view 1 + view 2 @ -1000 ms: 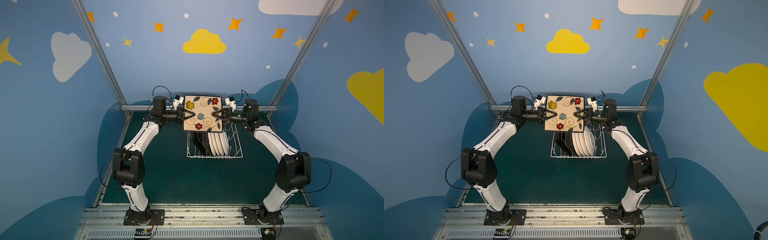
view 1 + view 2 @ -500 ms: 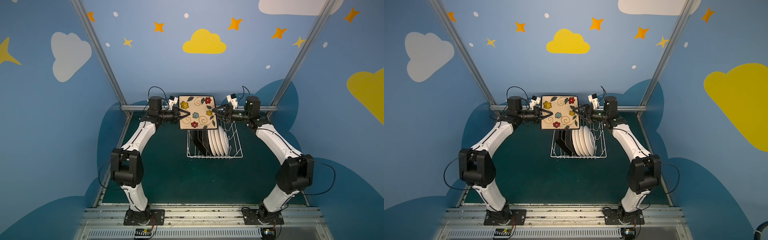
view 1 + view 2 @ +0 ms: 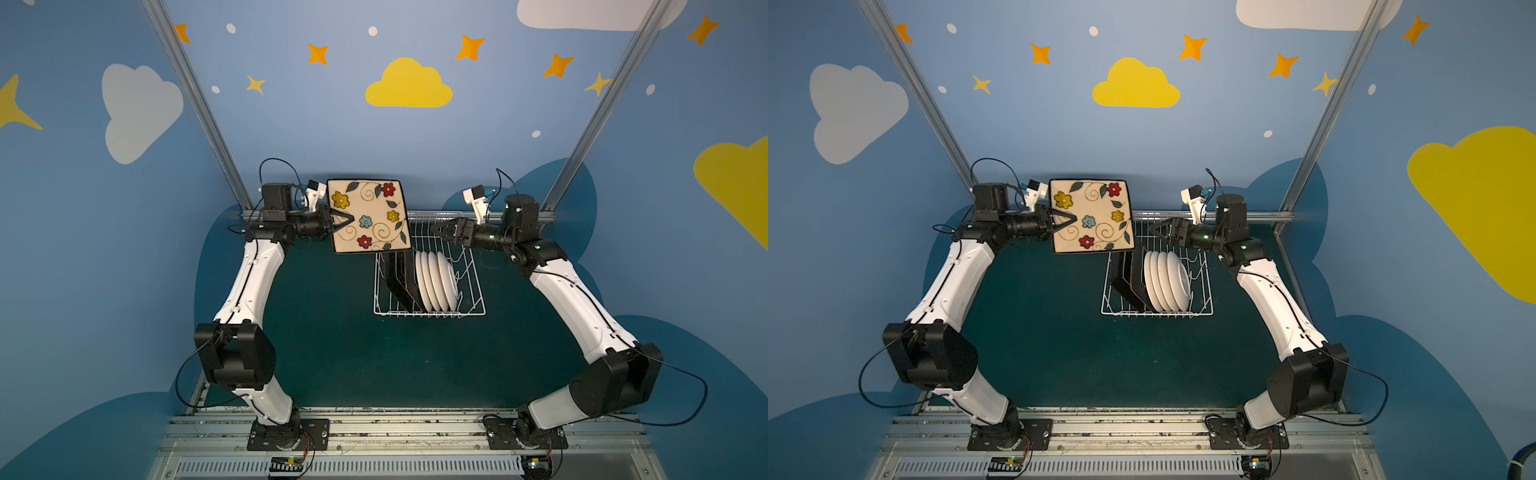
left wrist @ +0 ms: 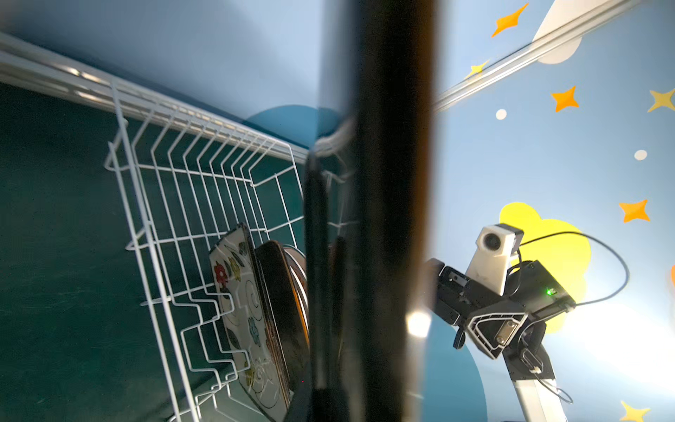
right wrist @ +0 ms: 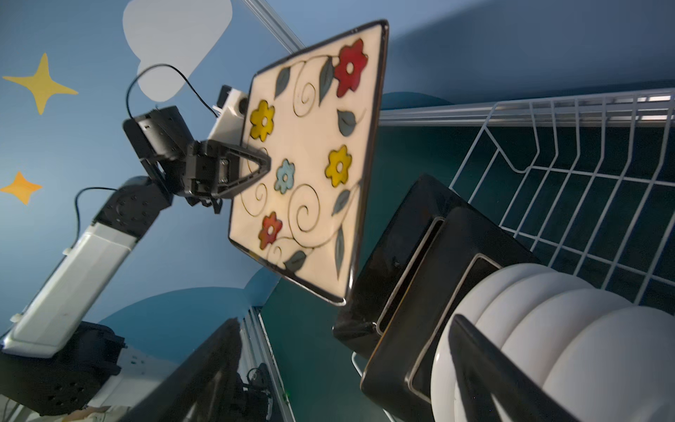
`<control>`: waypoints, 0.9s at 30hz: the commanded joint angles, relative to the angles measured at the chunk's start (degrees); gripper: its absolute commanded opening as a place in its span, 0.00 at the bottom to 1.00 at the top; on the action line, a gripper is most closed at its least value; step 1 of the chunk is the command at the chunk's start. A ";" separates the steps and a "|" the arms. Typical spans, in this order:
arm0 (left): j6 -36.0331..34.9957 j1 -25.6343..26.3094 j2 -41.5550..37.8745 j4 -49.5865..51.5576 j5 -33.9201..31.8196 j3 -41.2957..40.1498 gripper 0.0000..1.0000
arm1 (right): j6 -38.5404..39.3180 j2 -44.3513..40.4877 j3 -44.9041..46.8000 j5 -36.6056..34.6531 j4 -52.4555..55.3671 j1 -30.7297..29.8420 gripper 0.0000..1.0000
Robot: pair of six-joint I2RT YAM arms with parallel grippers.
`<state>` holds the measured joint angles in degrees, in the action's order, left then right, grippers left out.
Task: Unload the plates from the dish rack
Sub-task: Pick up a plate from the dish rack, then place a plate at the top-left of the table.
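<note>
1. The right gripper (image 3: 439, 231) has let go; its jaws stand apart above the dish rack's (image 3: 430, 314) far end;
2. The left gripper (image 3: 347, 218) alone clamps the square plate (image 3: 368, 216), raised by the rack's far left corner;
3. Handover looks done; the other plates (image 3: 436, 282) wait in the rack.

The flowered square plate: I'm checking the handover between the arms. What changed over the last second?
The right hand let go of the flowered plate, opened and drew back to its own side. The left hand, shut on the plate's edge, carried it leftward, mostly clear of the rack. The rack and the white plates and black-backed plates standing in it stayed put.
</note>
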<state>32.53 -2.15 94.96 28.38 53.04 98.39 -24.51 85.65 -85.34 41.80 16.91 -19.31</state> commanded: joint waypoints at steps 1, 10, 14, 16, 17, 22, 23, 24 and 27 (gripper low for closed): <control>-6.88 -2.89 -3.95 4.26 3.92 5.00 0.03 | 8.30 -1.96 2.05 -4.37 4.61 -1.65 0.88; -25.87 -7.08 1.70 31.19 -4.28 18.54 0.03 | 17.53 -5.93 6.40 -13.97 3.66 -6.20 0.89; -32.04 -7.52 5.65 39.54 -9.22 24.17 0.03 | 18.68 -6.11 6.21 -14.19 4.91 -6.79 0.89; -32.43 -7.93 7.13 40.81 -10.97 25.49 0.03 | 18.97 -6.19 6.21 -14.36 5.83 -6.87 0.89; -32.42 -8.07 7.54 41.09 -11.67 25.71 0.03 | 19.07 -6.35 6.35 -14.43 6.05 -6.87 0.89; -34.01 -8.57 8.39 41.95 -16.82 25.36 0.03 | 19.22 -6.96 6.88 -15.44 6.14 -7.10 0.89; -34.63 -8.63 8.66 42.42 -17.97 25.20 0.03 | 19.30 -7.17 7.15 -15.59 6.07 -7.22 0.89; -35.25 -8.56 8.98 42.78 -18.63 24.98 0.03 | 19.60 -7.37 7.45 -15.77 5.95 -7.37 0.89; -36.60 -8.57 10.14 42.98 -19.57 23.25 0.03 | 20.43 -7.42 7.63 -16.56 6.52 -7.66 0.89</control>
<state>-1.23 -10.70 105.89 73.23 30.74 121.14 -5.52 79.72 -78.22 26.48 22.33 -26.44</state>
